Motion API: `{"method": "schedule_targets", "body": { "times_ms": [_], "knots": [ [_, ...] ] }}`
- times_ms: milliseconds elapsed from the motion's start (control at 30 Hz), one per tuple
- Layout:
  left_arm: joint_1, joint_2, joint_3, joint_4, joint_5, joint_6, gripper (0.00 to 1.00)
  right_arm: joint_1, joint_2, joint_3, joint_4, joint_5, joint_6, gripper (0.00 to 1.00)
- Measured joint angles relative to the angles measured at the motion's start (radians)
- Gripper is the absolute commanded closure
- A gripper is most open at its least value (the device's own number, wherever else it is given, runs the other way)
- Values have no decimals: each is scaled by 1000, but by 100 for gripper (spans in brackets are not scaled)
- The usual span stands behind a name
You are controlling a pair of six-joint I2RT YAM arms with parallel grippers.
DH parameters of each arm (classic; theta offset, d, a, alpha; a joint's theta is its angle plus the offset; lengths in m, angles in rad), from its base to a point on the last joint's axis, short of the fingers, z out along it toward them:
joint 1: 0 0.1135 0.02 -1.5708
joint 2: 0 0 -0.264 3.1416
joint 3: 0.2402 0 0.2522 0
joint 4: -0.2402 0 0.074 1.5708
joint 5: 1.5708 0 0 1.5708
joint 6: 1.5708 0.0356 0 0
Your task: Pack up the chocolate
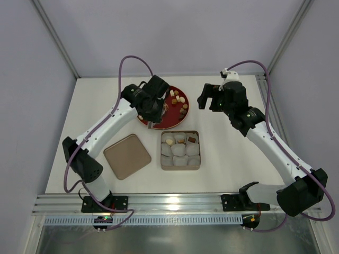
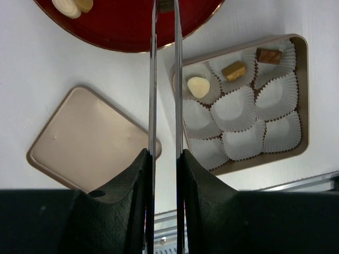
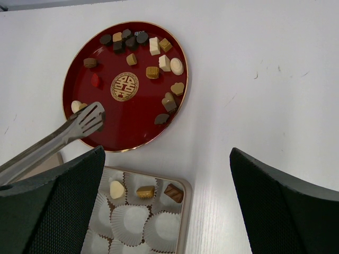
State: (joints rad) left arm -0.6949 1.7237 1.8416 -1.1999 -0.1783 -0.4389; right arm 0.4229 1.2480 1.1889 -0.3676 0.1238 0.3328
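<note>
Several chocolates in dark brown, tan and cream lie on a round red plate, also seen from above. My left gripper is shut on metal tongs. Their tips hover over the plate's left part beside a cream piece. In the left wrist view the tong blades run between my fingers, and something dark shows at their tips. The tin box of paper cups holds a cream, a tan and a brown piece. My right gripper is open and empty, above the table right of the plate.
The box's flat lid lies on the table left of the box. A gold emblem marks the plate's centre. An aluminium rail runs along the near table edge.
</note>
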Motion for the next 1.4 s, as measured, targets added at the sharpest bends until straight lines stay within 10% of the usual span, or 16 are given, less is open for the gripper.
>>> {"method": "schedule_targets", "body": {
  "times_ms": [1400],
  "knots": [
    [-292,-372,-426,-45,57,-217,70,0,0,-5,1,0,3,0]
  ]
}}
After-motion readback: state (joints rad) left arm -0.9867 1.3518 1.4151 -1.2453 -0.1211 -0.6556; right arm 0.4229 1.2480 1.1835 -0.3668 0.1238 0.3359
